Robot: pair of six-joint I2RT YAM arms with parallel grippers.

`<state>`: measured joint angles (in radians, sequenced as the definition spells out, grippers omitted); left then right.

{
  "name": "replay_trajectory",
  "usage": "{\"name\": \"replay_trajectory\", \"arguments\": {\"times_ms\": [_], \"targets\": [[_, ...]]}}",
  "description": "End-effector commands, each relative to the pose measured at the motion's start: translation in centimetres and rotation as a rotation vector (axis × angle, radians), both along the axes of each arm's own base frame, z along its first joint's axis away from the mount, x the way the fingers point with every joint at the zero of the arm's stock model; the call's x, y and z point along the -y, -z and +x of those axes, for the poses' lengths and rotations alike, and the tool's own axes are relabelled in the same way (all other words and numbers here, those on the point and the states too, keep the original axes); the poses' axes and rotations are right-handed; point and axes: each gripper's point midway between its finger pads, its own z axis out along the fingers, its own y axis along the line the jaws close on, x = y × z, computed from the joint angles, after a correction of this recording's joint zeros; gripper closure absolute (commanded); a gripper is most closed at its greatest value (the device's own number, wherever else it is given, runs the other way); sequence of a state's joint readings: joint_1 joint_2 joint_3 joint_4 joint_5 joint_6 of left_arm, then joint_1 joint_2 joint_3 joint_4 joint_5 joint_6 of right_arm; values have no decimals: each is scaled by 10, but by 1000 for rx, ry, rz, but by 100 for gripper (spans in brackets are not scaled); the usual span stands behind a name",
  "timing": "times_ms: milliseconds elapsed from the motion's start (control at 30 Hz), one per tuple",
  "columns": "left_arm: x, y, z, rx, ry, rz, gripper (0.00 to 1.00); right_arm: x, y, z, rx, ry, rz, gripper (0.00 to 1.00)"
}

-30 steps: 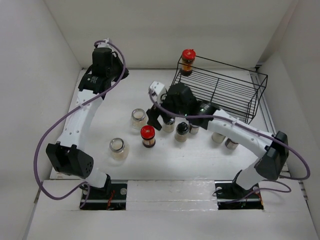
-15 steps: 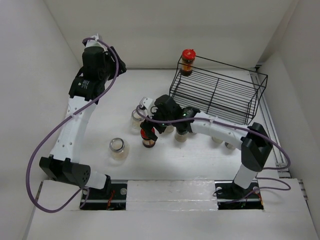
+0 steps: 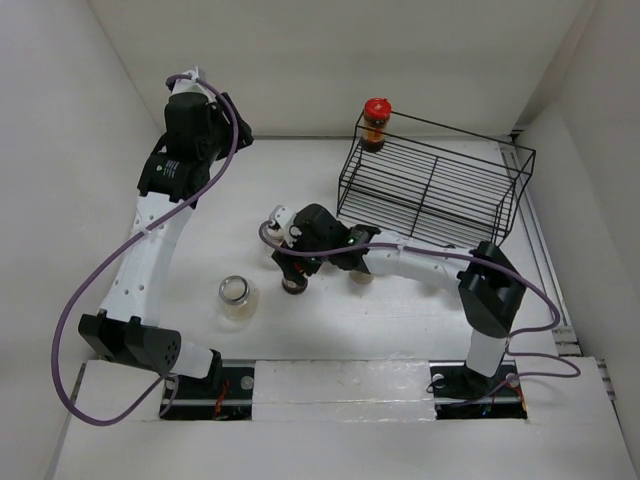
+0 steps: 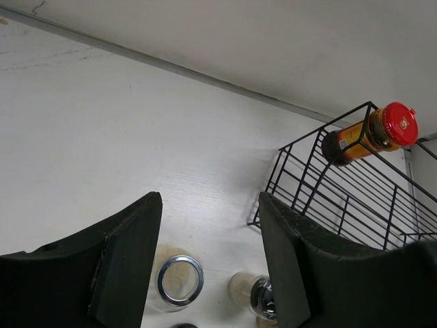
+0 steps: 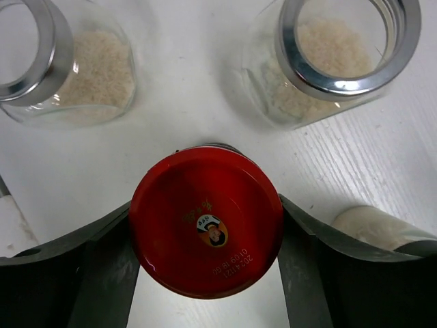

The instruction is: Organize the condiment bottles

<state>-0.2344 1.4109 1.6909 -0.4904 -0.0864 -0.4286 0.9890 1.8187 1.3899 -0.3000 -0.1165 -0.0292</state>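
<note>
Red-lidded jar point(image 5: 206, 222) upright on the table point(image 3: 240, 200), near the near-left corner of the wire rack point(image 3: 430, 180). Right gripper point(image 5: 206, 205) clamped on its lid, fingers against both sides. Left gripper point(image 4: 210, 205) raised at far left, fingers apart, empty. Second red-lidded jar point(image 3: 376, 122) at the rack's far-left corner. Silver-rimmed jar point(image 5: 338, 51) just beside the gripped one.

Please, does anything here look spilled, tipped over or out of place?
Nothing stands out. The visible jars stand upright, no spill shows, and the red-lidded bottle stands upright at the rack's far-left corner.
</note>
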Motion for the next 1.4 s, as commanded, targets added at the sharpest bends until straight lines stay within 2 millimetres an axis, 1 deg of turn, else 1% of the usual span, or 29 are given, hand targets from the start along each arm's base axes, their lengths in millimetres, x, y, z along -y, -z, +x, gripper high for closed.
{"name": "replay_trajectory", "arguments": {"times_ms": [0,67,100,133,167,200,233,267,300,333,367,400,433,500,533,567,600,633,667,733,833,900,933,1000,1033,1100,1133,1200,1367], "targets": [[1,-8,-4,28,14,3,46,-9,-72,16,122,66,157,52],[5,-1,-3,13,31,-10,46,4,-100,23,163,102,170,55],[7,-1,-4,12,41,-13,46,10,-140,27,203,116,232,55],[14,7,-3,-4,61,-1,41,18,-159,33,225,141,253,55],[20,7,-5,-2,74,12,39,36,-175,48,245,181,256,56],[26,14,-5,-20,87,37,38,49,-217,54,302,204,318,56],[33,21,-6,-38,99,58,37,61,-235,63,326,235,342,56],[45,17,-9,-26,115,65,35,89,-249,85,348,308,341,56],[52,24,-10,-44,138,83,35,103,-261,95,364,338,353,56],[58,24,-13,-42,157,92,33,119,-288,105,403,377,385,57],[67,29,-13,-52,177,96,33,132,-296,115,414,406,387,60],[70,34,-12,-64,189,95,30,159,-298,135,421,476,365,61],[73,34,-13,-65,206,89,29,170,-310,148,441,510,371,61],[84,48,-16,-115,254,88,28,192,-318,165,451,555,368,61],[84,54,-17,-127,255,92,25,216,-323,180,469,611,361,61],[85,60,-20,-148,268,92,24,225,-337,190,496,628,379,61],[84,69,-21,-168,268,98,22,233,-341,197,498,633,382,61],[84,75,-22,-182,265,93,22,254,-344,207,501,677,381,61],[84,79,-23,-192,265,96,21,262,-356,219,527,698,392,61],[82,90,-24,-216,255,108,21,286,-363,234,547,743,388,61],[79,97,-26,-237,247,119,20,298,-364,253,550,766,399,61],[77,104,-26,-261,239,131,20,305,-355,264,524,780,389,61],[75,111,-26,-283,229,144,20,305,-355,264,524,780,389,61],[70,123,-28,-308,213,162,19,304,-342,269,502,782,376,61],[69,123,-27,-307,205,166,19,303,-328,271,478,785,360,61],[67,135,-31,-336,206,176,18,302,-320,277,476,785,358,62],[67,139,-32,-345,206,179,18,307,-312,281,467,797,349,62],[66,144,-33,-358,201,175,16,303,-311,283,458,775,356,62],[62,158,-36,-383,186,193,16,296,-285,291,413,771,330,62]]}}
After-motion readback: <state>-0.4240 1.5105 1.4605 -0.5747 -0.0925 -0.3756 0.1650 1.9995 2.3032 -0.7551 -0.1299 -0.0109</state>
